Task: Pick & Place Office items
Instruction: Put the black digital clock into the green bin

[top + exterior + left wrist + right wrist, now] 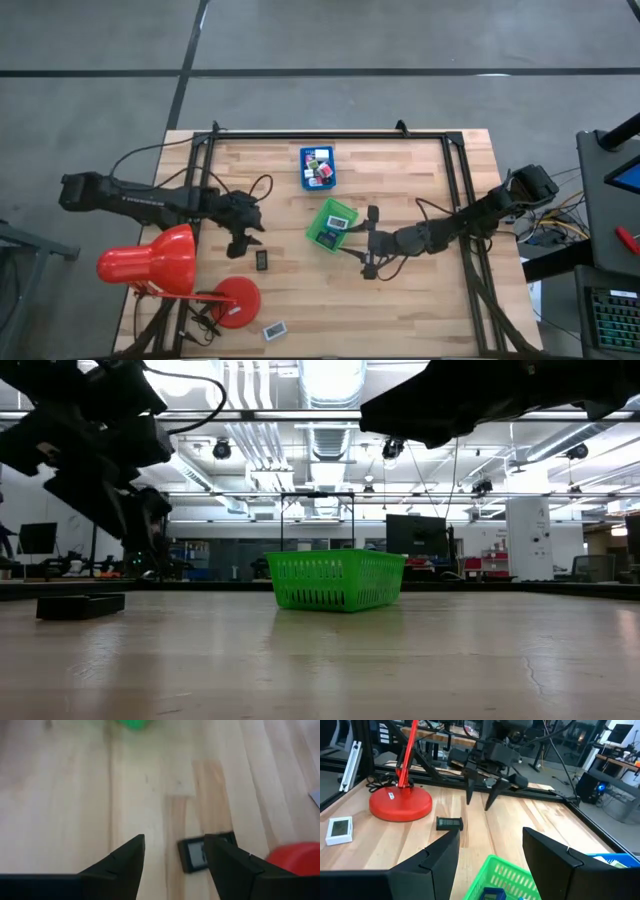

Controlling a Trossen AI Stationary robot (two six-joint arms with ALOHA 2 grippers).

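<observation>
left pincer [240, 243] hovered spread and empty, dark grey item [261, 260] at its four o'clock; white item [274, 329] also loose. right pincer [369, 240] open, empty beside green tray [318, 222]; trays partly filled.

The left gripper [241, 246] is hanging open just left of a small dark grey flat rectangle [261, 260]. The right gripper [366, 243] is hovering open beside the green plastic tray [322, 221].

No readable text, labels, brands, numbers or signs anywhere
</observation>
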